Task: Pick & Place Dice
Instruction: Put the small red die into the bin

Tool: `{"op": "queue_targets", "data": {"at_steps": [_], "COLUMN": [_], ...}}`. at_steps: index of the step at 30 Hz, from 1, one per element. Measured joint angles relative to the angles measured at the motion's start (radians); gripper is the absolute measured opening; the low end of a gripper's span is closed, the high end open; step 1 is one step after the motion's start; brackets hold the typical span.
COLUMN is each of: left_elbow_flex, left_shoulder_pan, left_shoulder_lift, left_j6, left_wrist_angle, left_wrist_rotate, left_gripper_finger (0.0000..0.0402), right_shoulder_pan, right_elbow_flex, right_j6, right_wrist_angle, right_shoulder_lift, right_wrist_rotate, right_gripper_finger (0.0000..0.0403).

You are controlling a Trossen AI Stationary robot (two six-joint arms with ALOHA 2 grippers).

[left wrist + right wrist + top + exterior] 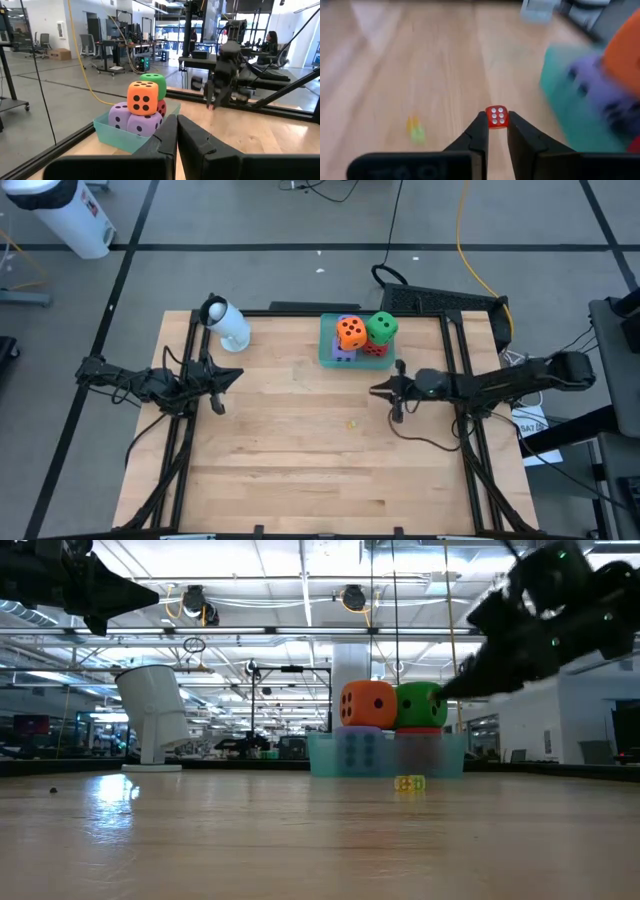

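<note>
Our right gripper (496,121) pinches a tiny red die (496,116), translucent with white pips, above the table (300,440) near the teal tray (330,355). That tray holds foam dice: orange (351,332) and green (382,327) stacked over purple and red ones (131,117). Our left gripper (176,131) waits closed and empty.

Bare wooden tabletop (300,470) open across the lower half of the high view and the centre. Obstacles: translucent teal tray (328,352) stacked with soft foam dice (351,332) at upper centre; white cylindrical camera (226,322) at upper left; tiny yellow-green object (351,422) lying right of centre, apart from the tray.
</note>
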Motion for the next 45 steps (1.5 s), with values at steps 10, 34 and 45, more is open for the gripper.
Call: {"op": "queue_targets", "data": {"at_steps": [10,34,45], "left_elbow_flex": [0.0,0.0,0.0], "left_shoulder_pan": [0.0,0.0,0.0], "left_shoulder_lift": [0.0,0.0,0.0], "left_j6": [-0.008,-0.002,-0.001], "left_wrist_angle": [0.0,0.0,0.0], "left_wrist_rotate": [0.0,0.0,0.0], "left_gripper_finger": [0.0019,0.0019,0.0019], "right_shoulder_pan": [-0.037,-0.04,-0.039], "right_elbow_flex": [0.002,-0.063,-0.102], "right_j6": [-0.008,-0.024,-0.031], "right_wrist_angle": [-0.113,-0.335,-0.347], "right_shoulder_lift": [-0.4,-0.749,-0.819], "right_wrist_rotate": [0.006,0.059,0.058], "right_gripper_finger": [0.0044,0.0044,0.0045]}}
